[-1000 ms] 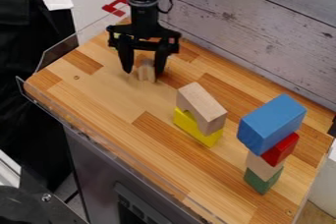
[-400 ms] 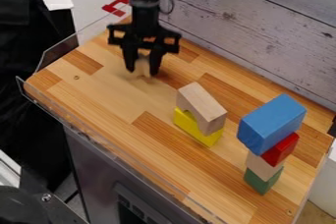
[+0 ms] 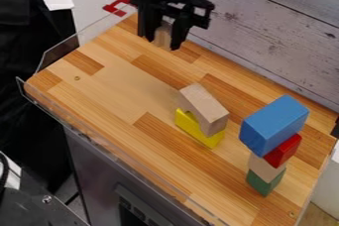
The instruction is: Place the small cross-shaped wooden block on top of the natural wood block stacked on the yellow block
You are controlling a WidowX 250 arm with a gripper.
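The black gripper hangs over the back left part of the wooden board, raised above its surface. It is shut on a small natural wood block, which shows between its two fingers. To the front right of it, a larger natural wood block leans at a slant on top of a yellow block.
At the right stands a stack: a blue block on top, a red block, a natural wood block and a green block at the bottom. Clear plastic edging borders the board; a plank wall stands behind.
The gripper has closed on the small wood block and lifted it off the board, moving up and slightly right. The other blocks have stayed where they were.
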